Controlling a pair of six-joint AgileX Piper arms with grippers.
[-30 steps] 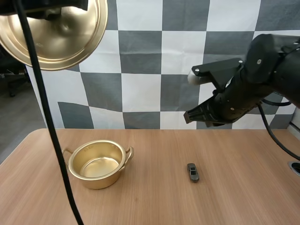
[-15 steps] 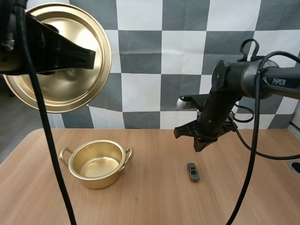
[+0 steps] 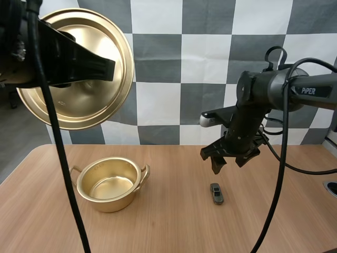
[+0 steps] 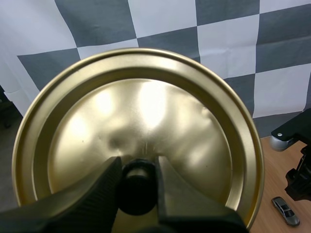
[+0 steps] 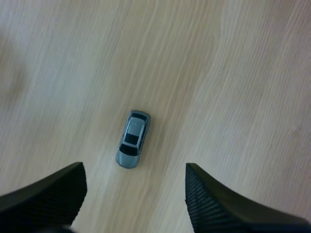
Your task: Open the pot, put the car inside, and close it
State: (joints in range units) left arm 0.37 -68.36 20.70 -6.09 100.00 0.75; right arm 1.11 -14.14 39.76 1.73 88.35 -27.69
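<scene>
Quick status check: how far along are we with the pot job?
Done: the pot sits open and empty on the table. In hand: the left gripper holds the lid aloft by its knob; the right gripper, open, hovers over the car. Left: grasp the car, drop it in, replace the lid.

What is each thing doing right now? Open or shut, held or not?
pot: open, empty, upright on the table.
lid: off, held up in the air.
car: on its wheels on the table, untouched.
left gripper: shut on the lid.
right gripper: open, above the car.
</scene>
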